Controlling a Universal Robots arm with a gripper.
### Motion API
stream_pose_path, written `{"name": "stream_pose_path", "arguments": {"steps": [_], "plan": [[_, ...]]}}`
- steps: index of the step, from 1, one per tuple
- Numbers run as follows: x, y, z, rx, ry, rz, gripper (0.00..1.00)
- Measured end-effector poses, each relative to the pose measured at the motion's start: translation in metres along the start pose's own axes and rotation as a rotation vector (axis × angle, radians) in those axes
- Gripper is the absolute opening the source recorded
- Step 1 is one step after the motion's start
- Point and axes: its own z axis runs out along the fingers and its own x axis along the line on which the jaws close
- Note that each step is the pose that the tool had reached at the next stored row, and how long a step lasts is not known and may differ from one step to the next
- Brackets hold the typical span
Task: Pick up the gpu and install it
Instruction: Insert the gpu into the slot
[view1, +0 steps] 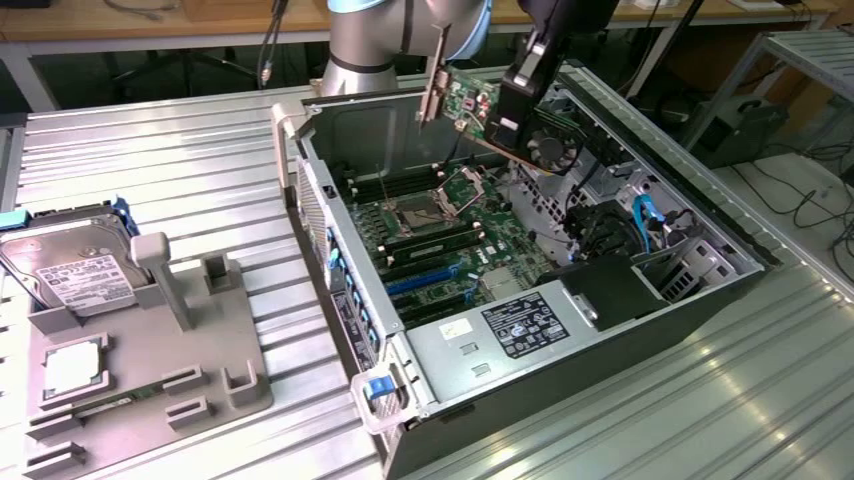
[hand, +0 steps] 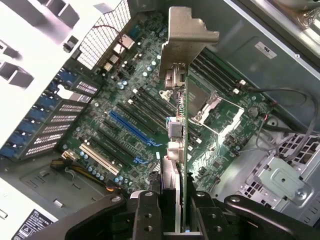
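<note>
**Table.** One metal table (view1: 160, 160) is noted, its top made of ribbed, silvery slats.

**Computer case.** One open computer case (view1: 367, 135) (hand: 260, 30) is laid on its side on the table. The walls are grey sheet metal and the outer rim is black. One black label (view1: 527, 325) with white print is fixed to a silver cover inside.

**Robot arm.** One arm (view1: 367, 35), a smooth grey cylinder, is seen behind the case.

**Holder.** One flat grey holder (view1: 147, 350) with raised blocks is placed at the exterior view's left, well apart from the case. It carries one boxy silver hard drive (view1: 67, 265) with a white label and one small square silver chip (view1: 74, 365).

**Motherboard.** One green motherboard (view1: 461, 245) (hand: 125, 95) is seated in the case floor. In the wrist view, one long blue slot (hand: 131, 127) and one white slot (hand: 99, 157) are counted among several black ones.

**Graphics card.** One gpu (view1: 470, 100) (hand: 182, 130) is held in the air above the open case, clear of the motherboard and tilted. It is a thin green board with one black round fan (view1: 550, 150). One silvery bent bracket (view1: 434, 95) (hand: 185, 30) is fitted at its end.

**Pincer.** One black gripper (view1: 514, 115) (hand: 175, 215) is clamped on the gpu, with one finger pressed to each face of the board.

**Cable.** One blue cable (view1: 645, 225) is seen inside the case.
</note>
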Motion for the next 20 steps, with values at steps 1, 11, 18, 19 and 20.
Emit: {"name": "stream_pose_path", "arguments": {"steps": [1,11,18,19,20], "plan": [[0.0,0.0,0.0002,-0.0003,0.0004,-0.007,0.28],[0.0001,-0.0001,0.0027,-0.0025,0.0044,-0.095,0.28],[0.0001,-0.0002,0.0045,-0.0049,0.0089,-0.198,0.28],[0.0001,-0.0002,0.0047,-0.0053,0.0095,-0.212,0.28],[0.0001,-0.0002,0.005,-0.0056,0.0101,-0.228,0.28]]}}
